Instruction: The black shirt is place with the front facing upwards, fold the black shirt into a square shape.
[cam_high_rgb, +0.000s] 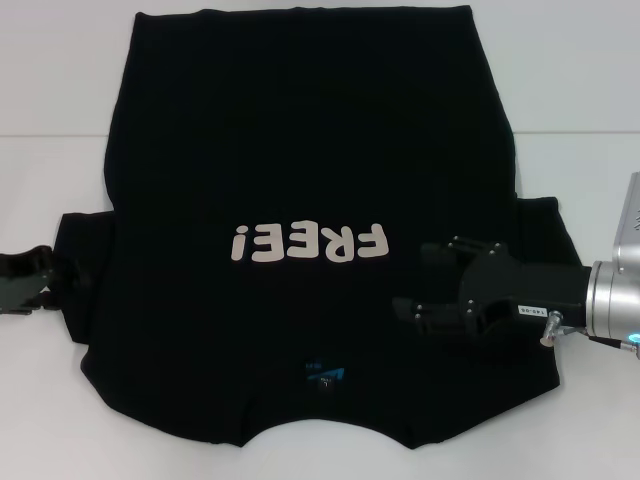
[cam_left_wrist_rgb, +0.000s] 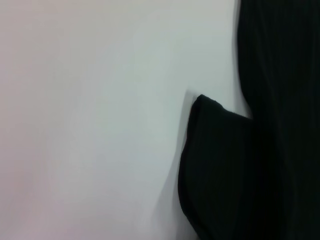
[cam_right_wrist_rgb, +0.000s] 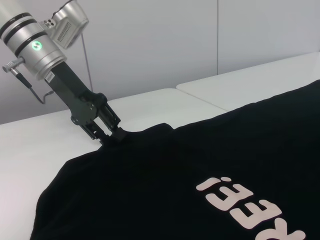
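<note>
The black shirt (cam_high_rgb: 300, 150) lies flat and face up on the white table (cam_high_rgb: 60, 80), with its collar toward me. Its pale "FREE!" lettering (cam_high_rgb: 308, 242) and blue neck tag (cam_high_rgb: 325, 372) both show. My left gripper (cam_high_rgb: 48, 275) is at the outer edge of the left sleeve (cam_high_rgb: 85, 270). In the right wrist view this gripper (cam_right_wrist_rgb: 111, 136) has its fingers partly open, not yet pinching the sleeve corner. The left wrist view shows that sleeve (cam_left_wrist_rgb: 220, 165) and the side of the shirt's body on the table. My right gripper (cam_high_rgb: 408, 283) is open and hovers over the shirt's right chest, beside the lettering.
The white table surrounds the shirt, with a seam line (cam_high_rgb: 55, 135) across its far part. A pale wall (cam_right_wrist_rgb: 175, 40) stands behind the table. The shirt's right sleeve (cam_high_rgb: 545, 240) lies spread under my right arm.
</note>
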